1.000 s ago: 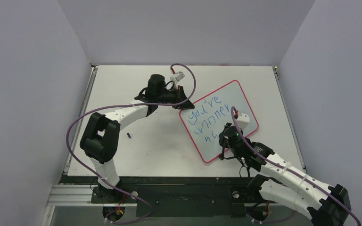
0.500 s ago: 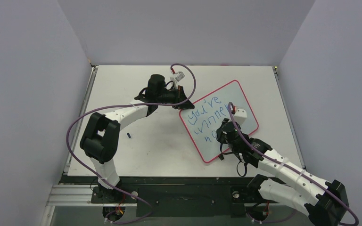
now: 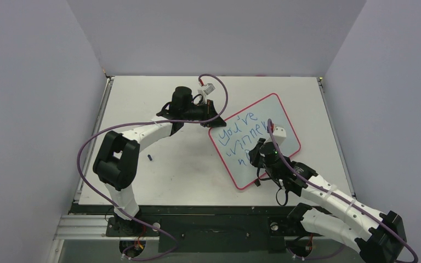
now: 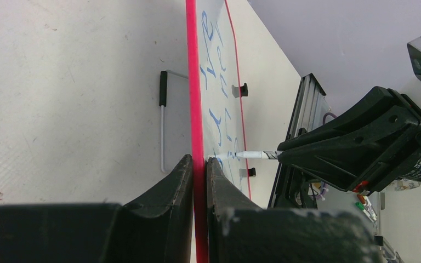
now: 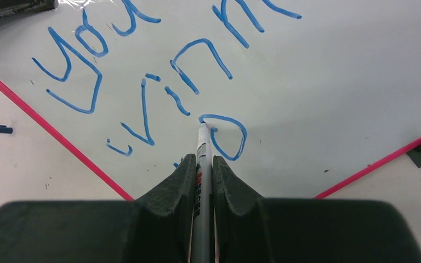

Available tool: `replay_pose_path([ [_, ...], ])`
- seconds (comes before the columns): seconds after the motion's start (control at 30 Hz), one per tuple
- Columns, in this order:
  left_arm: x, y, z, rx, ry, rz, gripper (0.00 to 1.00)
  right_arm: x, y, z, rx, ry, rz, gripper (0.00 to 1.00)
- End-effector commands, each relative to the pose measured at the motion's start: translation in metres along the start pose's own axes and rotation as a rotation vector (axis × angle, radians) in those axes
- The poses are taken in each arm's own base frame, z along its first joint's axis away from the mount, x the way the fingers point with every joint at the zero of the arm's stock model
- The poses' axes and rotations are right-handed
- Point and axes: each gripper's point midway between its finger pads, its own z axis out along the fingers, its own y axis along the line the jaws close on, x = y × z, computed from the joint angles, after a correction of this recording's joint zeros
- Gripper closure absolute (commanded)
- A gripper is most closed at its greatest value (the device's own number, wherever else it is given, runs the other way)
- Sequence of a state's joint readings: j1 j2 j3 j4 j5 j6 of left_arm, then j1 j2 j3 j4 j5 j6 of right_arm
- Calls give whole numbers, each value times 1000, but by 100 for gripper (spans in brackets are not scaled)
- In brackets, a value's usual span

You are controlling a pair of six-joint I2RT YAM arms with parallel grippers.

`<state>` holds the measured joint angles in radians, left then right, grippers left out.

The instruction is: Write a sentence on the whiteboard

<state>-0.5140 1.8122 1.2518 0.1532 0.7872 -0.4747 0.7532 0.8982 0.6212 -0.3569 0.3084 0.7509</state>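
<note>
Blue sentence (image 3: 244, 134) "You're winner" is read on glossy pink-framed whiteboard (image 3: 272, 108), pinched at 9 o'clock corner by left tool (image 4: 200, 160); pen (image 5: 202, 143) pinched by right tool (image 5: 202, 159).

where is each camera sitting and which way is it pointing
Top external: above and behind the arm bases, looking down on the table, whiteboard and sentence; both arms show.
Left wrist: on the left arm, looking along the whiteboard's pink edge; the left gripper clamps that edge.
Right wrist: on the right arm, looking down on the board face; the right gripper is shut on the pen.
Shared: both wrist views show the pen tip at the blue lettering.
</note>
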Motion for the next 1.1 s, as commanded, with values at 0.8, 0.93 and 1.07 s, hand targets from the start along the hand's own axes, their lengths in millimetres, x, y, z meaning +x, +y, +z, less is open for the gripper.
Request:
replay_pose_path([
  [0.8,-2,-41,-2,109,11,122,100,-33,-19,-21,59,-100,24,100],
  [0.93,-1,-42,-2,111,12,122,100,-34,-27,-13,83,-96,33,100],
  [1.07,-1,-43,-3,111,13,124,100,-34,-30,-3,79,-84,40,100],
])
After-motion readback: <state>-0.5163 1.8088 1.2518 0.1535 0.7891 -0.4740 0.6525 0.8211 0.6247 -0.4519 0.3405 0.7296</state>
